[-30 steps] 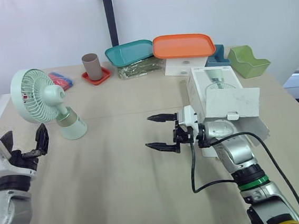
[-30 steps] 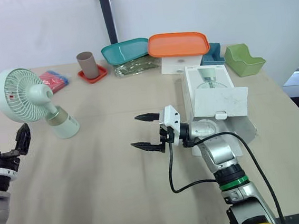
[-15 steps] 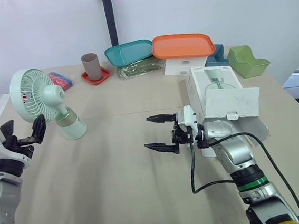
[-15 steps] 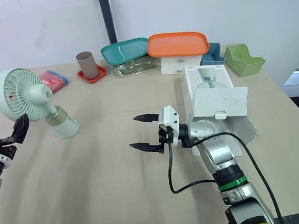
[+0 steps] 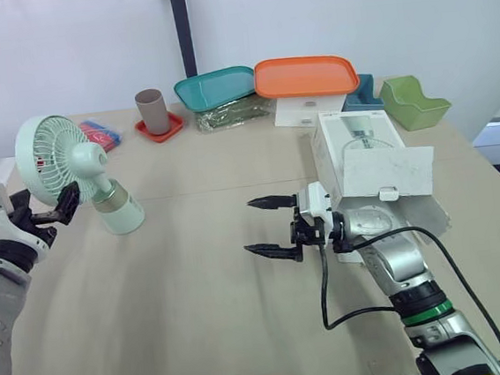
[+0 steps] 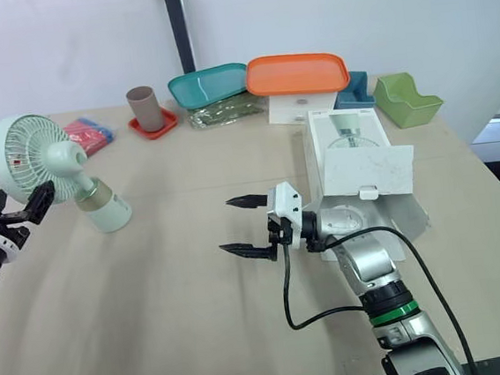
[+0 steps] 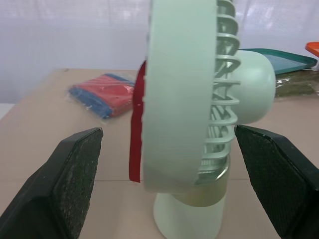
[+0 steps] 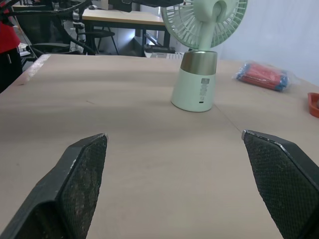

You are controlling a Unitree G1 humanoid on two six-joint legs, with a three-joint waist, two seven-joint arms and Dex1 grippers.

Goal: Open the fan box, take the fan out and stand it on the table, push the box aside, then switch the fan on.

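Hovering released, my left pincer (image 5: 44, 210) faces the upright fan (image 5: 61, 161) close by on the desk (image 5: 200, 316); my right pincer (image 5: 252, 227) gapes wide near the opened box (image 5: 362, 154).

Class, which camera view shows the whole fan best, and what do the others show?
The left eye view: the fan stands whole on the table, head to base; the right eye view matches. The left wrist view shows its head edge-on, base cut off. The right wrist view shows base and gold ring, head partly cut off.
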